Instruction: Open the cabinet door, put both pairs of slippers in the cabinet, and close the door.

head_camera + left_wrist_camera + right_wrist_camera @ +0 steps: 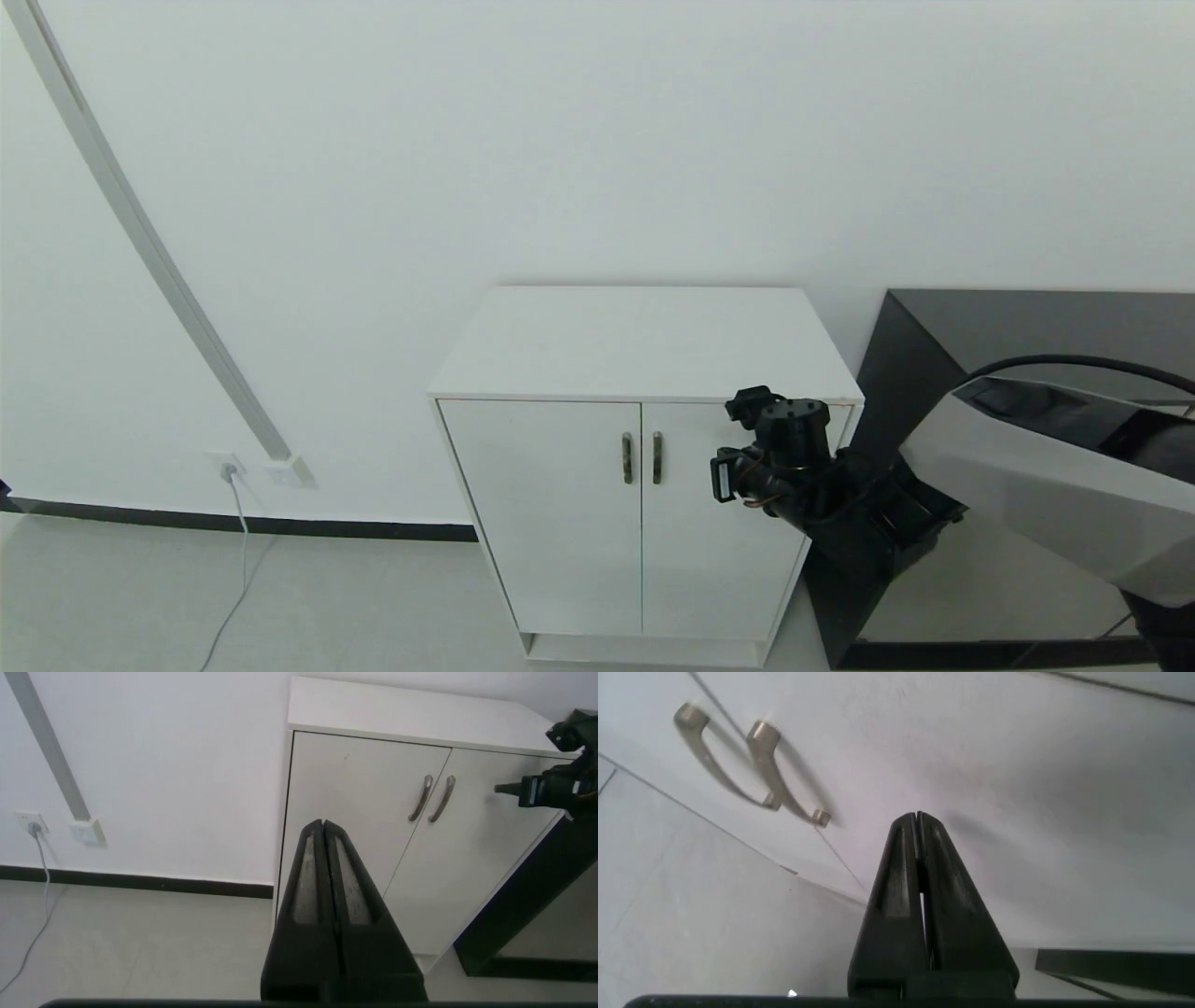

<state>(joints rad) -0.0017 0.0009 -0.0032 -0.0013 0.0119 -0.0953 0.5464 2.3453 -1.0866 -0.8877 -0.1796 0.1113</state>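
Observation:
A white cabinet [644,341] stands against the wall with both doors closed. Two metal handles [656,457] sit side by side at the middle seam. My right gripper [721,476] is shut and hangs in front of the right door, a little to the right of the handles [789,770]; its tip [918,819] is close to the door face. In the left wrist view, my left gripper [324,826] is shut and empty, held back from the cabinet [411,714] at about door height, with the right gripper [500,790] farther off beside the handles [441,798].
A dark piece of furniture stands right beside the cabinet. A wall socket with a plugged-in cable [227,469] and a slanting grey conduit [140,233] are on the wall to the left. Open floor [280,607] lies left of the cabinet.

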